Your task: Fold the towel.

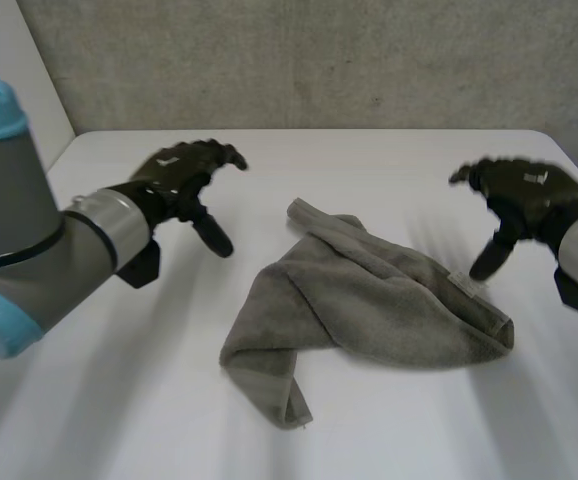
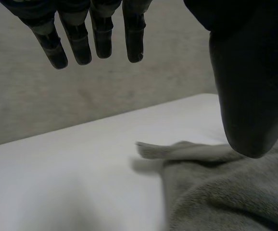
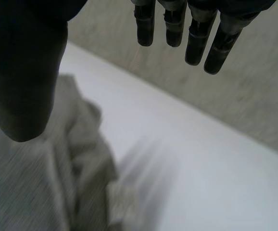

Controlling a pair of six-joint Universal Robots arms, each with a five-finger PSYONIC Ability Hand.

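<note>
Head view: towel (image 1: 369, 300) lies crumpled at mid-surface (image 1: 119, 420), a bit toward my right side. Not flat, no fold made yet. Its long axis runs roughly left to right; one tail droops toward the near edge on the left, and a rolled corner points at the far edge.

My left hand (image 1: 184, 175) hovers off the towel's far-left side, clear of the cloth, fingers straight, thumb down, holding nothing. My right hand (image 1: 514, 195) is likewise released and empty, thumb tip just over the towel's right end by the hem. So the right is nearer.

Left wrist view puts the rolled far corner ahead of my palm, under the thumb.

My read: spread it first. Right takes the right-end hem, left has to reach inward for the far corner.
</note>
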